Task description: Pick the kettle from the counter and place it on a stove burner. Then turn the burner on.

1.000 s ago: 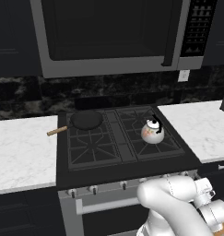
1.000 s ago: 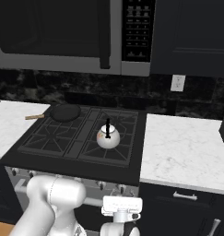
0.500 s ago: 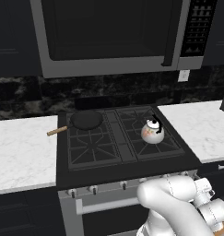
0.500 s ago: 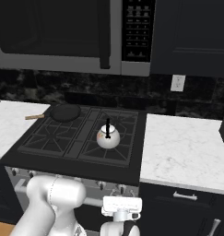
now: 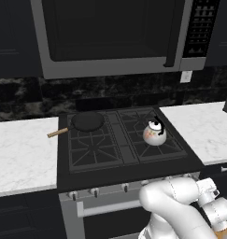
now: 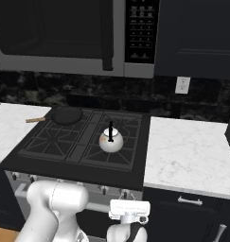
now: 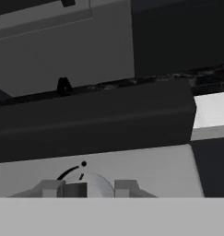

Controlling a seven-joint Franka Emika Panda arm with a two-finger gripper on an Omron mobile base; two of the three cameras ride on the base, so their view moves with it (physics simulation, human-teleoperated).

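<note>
The kettle [image 5: 154, 134] [image 6: 110, 140], whitish with reddish blotches and a black arched handle, stands upright on the right front stove burner [image 5: 167, 147] [image 6: 122, 157]. No flame shows under it. White marble counter [image 5: 204, 131] [image 6: 188, 152] lies to the right of the cooktop. In the hand view, my gripper [image 7: 89, 188] is low at the stove's front panel, its fingers [image 7: 127, 188] open on both sides of a round grey stove knob [image 7: 99, 184]. The kettle's black handle top [image 7: 63, 86] pokes above the cooktop edge.
A flat black pan [image 5: 87, 121] [image 6: 66, 115] with a wooden handle sits on the left rear burner. A microwave [image 5: 110, 37] hangs over the stove. More counter [image 5: 21, 149] extends to the left. A row of knobs [image 5: 94, 191] lines the stove front.
</note>
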